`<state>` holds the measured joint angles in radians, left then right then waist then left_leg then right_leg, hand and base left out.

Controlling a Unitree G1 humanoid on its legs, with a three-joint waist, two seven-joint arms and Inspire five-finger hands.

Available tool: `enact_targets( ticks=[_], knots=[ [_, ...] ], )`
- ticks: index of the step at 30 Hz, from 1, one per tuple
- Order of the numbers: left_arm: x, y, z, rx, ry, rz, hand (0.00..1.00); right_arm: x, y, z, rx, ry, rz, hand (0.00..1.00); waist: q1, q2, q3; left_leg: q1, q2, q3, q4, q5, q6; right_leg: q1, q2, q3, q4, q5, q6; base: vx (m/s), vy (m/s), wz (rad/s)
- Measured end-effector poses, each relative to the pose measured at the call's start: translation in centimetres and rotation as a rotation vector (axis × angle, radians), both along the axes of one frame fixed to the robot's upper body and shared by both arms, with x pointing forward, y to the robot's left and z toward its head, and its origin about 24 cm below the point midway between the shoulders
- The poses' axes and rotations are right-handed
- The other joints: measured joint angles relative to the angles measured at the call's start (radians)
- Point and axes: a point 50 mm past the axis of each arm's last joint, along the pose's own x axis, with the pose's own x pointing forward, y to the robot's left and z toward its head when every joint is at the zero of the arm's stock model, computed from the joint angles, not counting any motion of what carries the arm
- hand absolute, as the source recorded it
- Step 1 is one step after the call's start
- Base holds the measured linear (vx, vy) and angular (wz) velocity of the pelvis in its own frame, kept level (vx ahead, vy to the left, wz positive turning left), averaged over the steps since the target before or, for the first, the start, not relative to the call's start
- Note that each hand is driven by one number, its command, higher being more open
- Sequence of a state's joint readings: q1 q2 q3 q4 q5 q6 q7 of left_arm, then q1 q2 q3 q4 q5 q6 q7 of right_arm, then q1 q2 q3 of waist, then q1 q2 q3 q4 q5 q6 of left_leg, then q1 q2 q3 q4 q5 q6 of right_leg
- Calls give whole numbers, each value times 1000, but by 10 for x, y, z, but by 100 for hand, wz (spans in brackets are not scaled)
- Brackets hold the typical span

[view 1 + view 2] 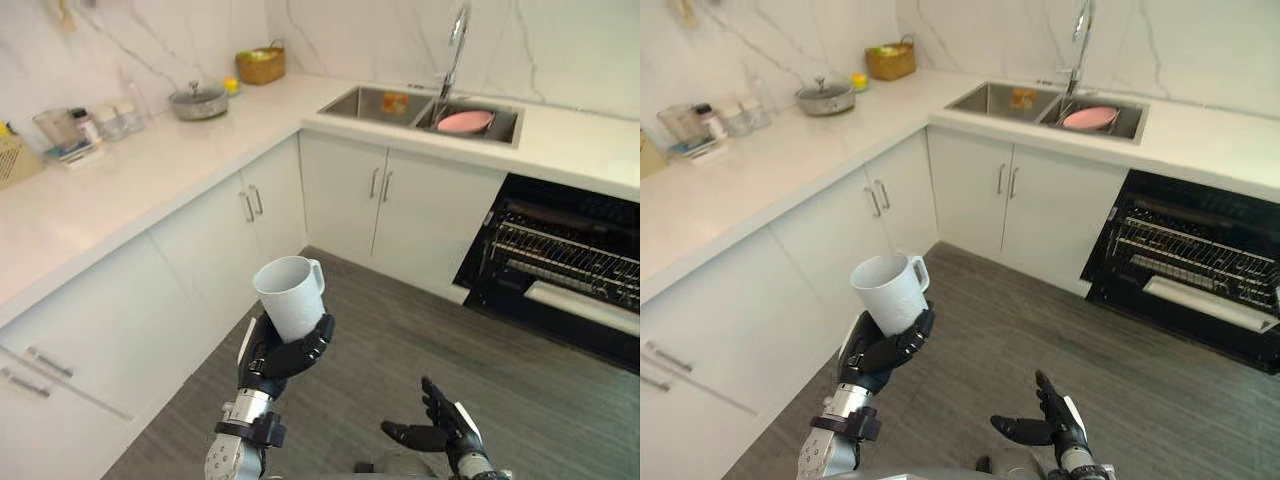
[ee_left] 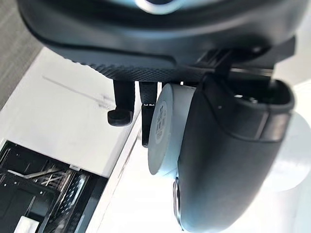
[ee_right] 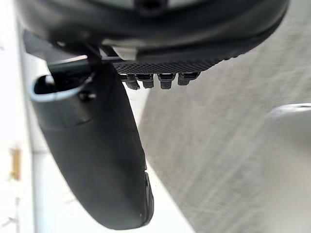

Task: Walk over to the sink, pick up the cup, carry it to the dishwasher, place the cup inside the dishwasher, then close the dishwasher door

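Floor (image 1: 400, 340) beneath cup (image 2: 163, 128) in robot hand (image 1: 285, 358)

The table (image 1: 150, 170) runs along the left and far walls. Set into its far stretch is the sink (image 1: 385, 100), a plate (image 1: 465, 121) in its right basin. A pot (image 1: 198, 101) and a basket (image 1: 261, 65) stand in the corner, left of the sink. The dishwasher (image 1: 560, 260) lies under the table, right of the sink.
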<state>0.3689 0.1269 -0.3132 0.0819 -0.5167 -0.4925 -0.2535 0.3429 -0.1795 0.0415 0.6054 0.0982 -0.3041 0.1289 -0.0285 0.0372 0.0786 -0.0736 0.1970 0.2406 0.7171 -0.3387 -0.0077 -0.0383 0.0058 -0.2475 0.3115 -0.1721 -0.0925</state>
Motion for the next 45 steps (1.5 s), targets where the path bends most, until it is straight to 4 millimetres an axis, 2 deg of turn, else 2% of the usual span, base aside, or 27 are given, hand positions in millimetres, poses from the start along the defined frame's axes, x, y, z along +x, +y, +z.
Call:
enact_targets(
  ticks=[1, 3, 6, 8, 9, 11, 13, 15, 18, 19, 21, 23, 24, 25, 26, 27, 28, 29, 31, 33, 35, 37, 38, 39, 41, 42, 45],
  knots=[
    [0, 0, 0, 0, -3, -4, 0, 0, 1, 0, 2, 2, 6, 100, 5, -1, 0, -7, -16, -7, -75, 1, 0, 14, -1, 14, -14, 1, 2, 389, -4, -59],
    [1, 0, 2, -2, -11, -9, 0, 1, 7, -2, 7, 12, 17, 100, 35, -13, 7, -48, -92, -99, -304, 37, -15, 47, -17, 86, -43, -22, 13, 462, 75, -71],
    [0, 0, 4, -10, -10, -1, 0, 1, 11, -4, 5, 23, 30, 100, 46, -27, 15, -127, -147, -175, -393, 145, -30, 85, -39, 151, -33, -78, 41, 336, 118, -68],
    [0, 0, 6, -18, -16, 2, 0, -1, 13, -5, 2, 29, 25, 100, 65, -26, 9, -134, -146, -171, -358, 240, -19, 105, -37, 226, 32, -150, 81, 439, 255, -101],
    [0, 0, 6, -17, -14, 3, 0, -1, 15, -6, 9, 35, 21, 100, 68, -38, 2, -133, -150, -157, -323, 237, 5, 110, -45, 249, 48, -171, 91, 475, 309, -92],
    [-1, 4, 4, 8, 4, 10, 0, -9, 24, -9, 37, 58, 9, 100, 51, -86, -52, -115, -180, -89, -283, 143, 39, 83, -101, 278, 141, -203, 113, 551, 290, -69],
    [-1, 9, 3, 15, 13, 42, 0, -5, 27, -9, 54, 48, 19, 100, 46, -110, -41, -39, -199, -20, -302, 117, 79, -6, -156, 251, 386, -160, 145, 453, 239, -78],
    [-4, 16, 0, 28, 38, 86, 0, -8, 30, -11, 65, 64, 24, 100, 34, -96, -25, 77, -201, 14, -349, 106, 105, -52, -192, 184, 554, -135, 138, 398, 200, -73],
    [2, 20, 7, 33, 0, 105, 0, -12, 34, -14, 75, 80, 49, 100, 9, -78, -29, 212, -172, 26, -471, 107, 104, -133, -170, 45, 567, -190, 128, 368, 109, -35],
    [6, 20, 10, 34, -20, 103, 0, -9, 35, -12, 75, 63, 57, 100, 7, -74, -28, 233, -163, 37, -496, 111, 96, -173, -165, 1, 539, -196, 126, 376, 69, -24],
    [11, 22, 13, 46, -41, 97, 0, 2, 36, -8, 76, 24, 74, 100, 8, -60, -20, 292, -124, 75, -533, 110, 34, -267, -156, -132, 378, -173, 118, 433, 36, -44],
    [11, 24, 13, 57, -38, 100, 0, 5, 37, -5, 73, -4, 86, 100, 9, -60, -20, 330, -124, 89, -532, 90, -4, -294, -133, -162, 234, -62, 82, 402, -6, -41],
    [11, 29, 12, 74, -35, 105, 0, 5, 38, -2, 75, -29, 91, 100, 8, -84, -20, 363, -153, 96, -513, 63, -45, -291, -124, -159, 107, 142, 7, 552, -65, -30],
    [10, 32, 9, 90, -19, 105, 0, 4, 35, 0, 68, -42, 96, 100, 5, -104, -22, 371, -174, 86, -455, 32, -59, -277, -149, -161, 99, 157, -49, 695, -98, -41],
    [13, 26, 3, 66, 14, 118, 0, 13, 29, 2, 44, -58, 103, 100, -2, -52, -4, 333, -126, 65, -385, -17, -47, -264, -122, -164, 104, 142, -49, 467, -123, -12],
    [15, 20, 4, 48, 7, 105, 0, 23, 21, 8, 18, -96, 91, 100, -18, -14, 16, 291, -100, 64, -383, -6, -56, -261, -112, -171, 109, 119, -41, 268, -90, -19],
    [15, 17, 3, 41, 9, 101, 0, 26, 20, 10, 12, -105, 87, 100, -11, -12, 24, 288, -93, 66, -345, 1, -57, -261, -109, -162, 118, 104, -36, 206, -94, 0],
    [13, 11, 1, 32, 25, 92, 0, 30, 20, 11, 9, -117, 86, 100, -10, -8, 29, 245, -72, 65, -219, 23, -59, -239, -95, -160, 105, 77, -16, 172, -85, -15],
    [8, 4, -3, 45, 44, 72, 0, 27, 21, 14, 7, -129, 83, 100, 3, 12, 56, 140, 35, 63, 121, 123, -43, -121, -29, -141, 9, 70, -25, 240, -85, -25],
    [3, 0, -5, 45, 51, 56, 0, 28, 22, 20, 3, -170, 81, 100, 19, 20, 53, 51, 74, 46, 241, 81, -38, -61, 6, -120, -42, 67, -29, 228, -22, -47],
    [2, -2, -5, 40, 49, 48, 0, 40, 23, 38, 0, -288, 76, 100, 30, 17, 53, -25, 45, 44, 157, 22, -38, -35, 15, -74, -74, 66, -31, 226, 19, -73],
    [1, -2, -5, 37, 53, 52, 0, 49, 25, 54, 11, -388, 75, 100, 38, 14, 54, -49, -12, 10, -32, 10, -39, -10, 12, -25, -98, 68, -28, 250, 59, -76],
    [-1, -2, -6, 37, 59, 54, 0, 53, 27, 62, 15, -436, 77, 100, 40, 12, 51, -44, -62, -50, -191, 20, -47, 1, 5, 5, -104, 72, -24, 300, 122, -72],
    [-1, -2, -6, 33, 60, 57, 0, 57, 28, 67, 16, -469, 79, 100, 43, 12, 48, -43, -103, -126, -327, 63, -44, 2, 0, 38, -97, 64, -9, 239, 108, -74],
    [-2, -2, -6, 29, 63, 59, 0, 59, 30, 69, 18, -480, 78, 100, 51, 14, 46, -29, -132, -172, -400, 173, -43, 1, -3, 83, -71, 50, 25, 237, 134, -75],
    [-2, -4, -6, 21, 63, 62, 0, 58, 31, 67, 16, -471, 68, 100, 55, 14, 35, -5, -146, -164, -418, 216, 12, -5, -8, 121, -41, 26, 49, 291, 183, -67],
    [0, -4, -1, 16, 39, 61, 0, 58, 36, 71, 31, -495, 26, 100, 56, -3, 21, -1, -166, -117, -411, 180, 46, -40, -30, 171, 7, -8, 79, 213, 171, -46]
  ],
)
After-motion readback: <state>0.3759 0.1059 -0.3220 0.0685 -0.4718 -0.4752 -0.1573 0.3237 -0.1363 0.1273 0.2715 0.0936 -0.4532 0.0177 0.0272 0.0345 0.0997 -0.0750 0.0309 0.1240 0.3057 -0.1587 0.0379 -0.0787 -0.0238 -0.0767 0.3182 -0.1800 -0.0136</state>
